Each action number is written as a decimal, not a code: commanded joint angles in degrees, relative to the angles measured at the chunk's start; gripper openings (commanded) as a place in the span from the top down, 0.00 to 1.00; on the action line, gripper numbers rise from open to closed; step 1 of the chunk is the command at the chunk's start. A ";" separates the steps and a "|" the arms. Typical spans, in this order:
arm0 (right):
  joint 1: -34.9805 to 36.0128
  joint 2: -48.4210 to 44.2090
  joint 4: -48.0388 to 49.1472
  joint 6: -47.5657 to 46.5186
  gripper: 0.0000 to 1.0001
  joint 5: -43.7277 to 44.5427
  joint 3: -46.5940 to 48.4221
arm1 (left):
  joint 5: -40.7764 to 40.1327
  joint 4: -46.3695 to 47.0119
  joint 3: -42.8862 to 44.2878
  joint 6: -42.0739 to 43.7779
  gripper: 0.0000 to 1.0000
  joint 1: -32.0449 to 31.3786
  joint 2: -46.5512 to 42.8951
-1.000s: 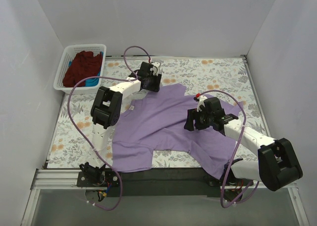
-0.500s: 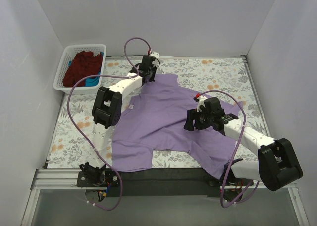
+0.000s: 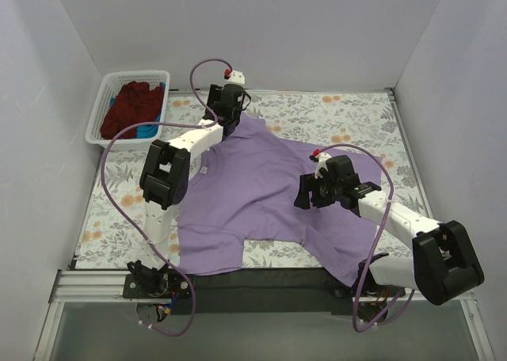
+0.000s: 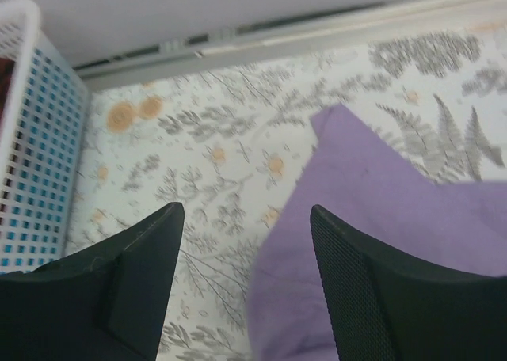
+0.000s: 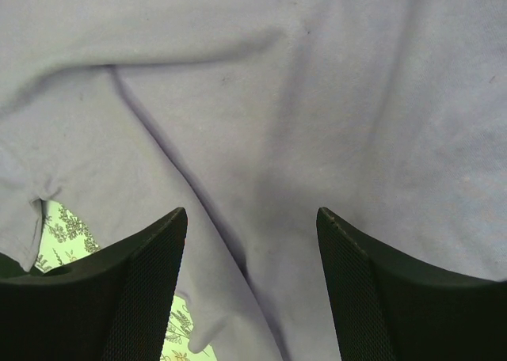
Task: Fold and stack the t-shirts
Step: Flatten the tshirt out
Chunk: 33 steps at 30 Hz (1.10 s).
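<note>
Our left gripper [image 4: 245, 209] has pulled the far corner of the lavender t-shirt [image 3: 261, 187] flat and let go, fingers apart. Our right gripper [image 5: 252, 214] hovers open over its middle. We judge folding can begin.

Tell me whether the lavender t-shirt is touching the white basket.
Apart. The top view shows bare floral table between the lavender t-shirt and the white basket; the left wrist view shows the same gap.
</note>
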 commanded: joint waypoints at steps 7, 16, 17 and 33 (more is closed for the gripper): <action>0.12 0.32 1.41 -0.88 0.27 1.71 0.42 | 14.98 -13.64 -8.45 -17.54 0.47 -0.55 -7.40; -0.14 -0.29 1.33 -1.23 0.27 4.96 0.59 | 11.91 -31.03 -15.57 -27.38 0.64 -0.55 -8.54; -0.40 -0.38 1.33 -1.23 0.27 5.49 0.76 | 11.73 -32.36 -16.54 -29.57 0.67 -0.55 -9.15; -4.09 8.48 3.44 -2.11 0.27 11.21 12.53 | 15.78 -43.62 -42.47 -41.45 0.67 -0.46 -32.97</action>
